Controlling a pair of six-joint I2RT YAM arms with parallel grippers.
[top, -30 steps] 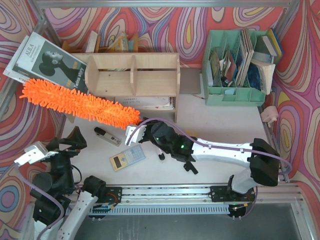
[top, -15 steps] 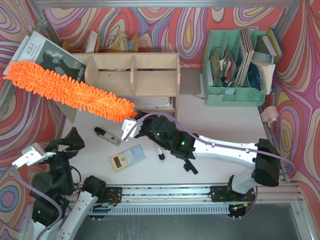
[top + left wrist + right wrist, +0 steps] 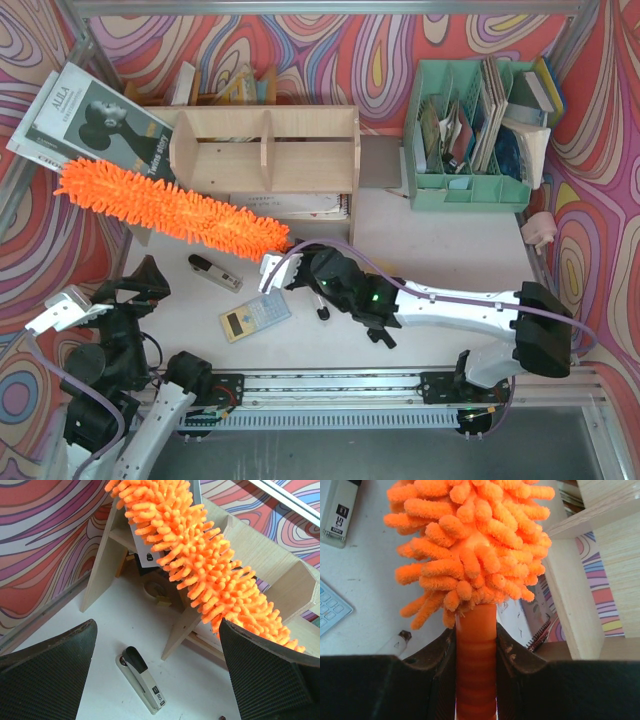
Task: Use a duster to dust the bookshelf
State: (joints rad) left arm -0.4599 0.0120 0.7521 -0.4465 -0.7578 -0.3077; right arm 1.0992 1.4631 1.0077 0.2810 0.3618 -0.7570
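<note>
The bookshelf is a low plywood unit with upright dividers at the back middle of the table. The orange shaggy duster lies slantwise across its front left corner, tip toward the far left. My right gripper is shut on the duster's smooth orange handle, just below the head. My left gripper hangs open near the front left, holding nothing. In the left wrist view the duster brushes along the shelf's slanted side panel above the open gripper.
A stapler, a calculator and a marker pen lie in front of the shelf. A magazine leans at the shelf's left. A mint-green file organiser stands at the back right. A spiral notebook lies under the shelf.
The duster swung up toward the far left half a second ago, then came back down and to the right. My right gripper moved with it. The left arm stayed put.
</note>
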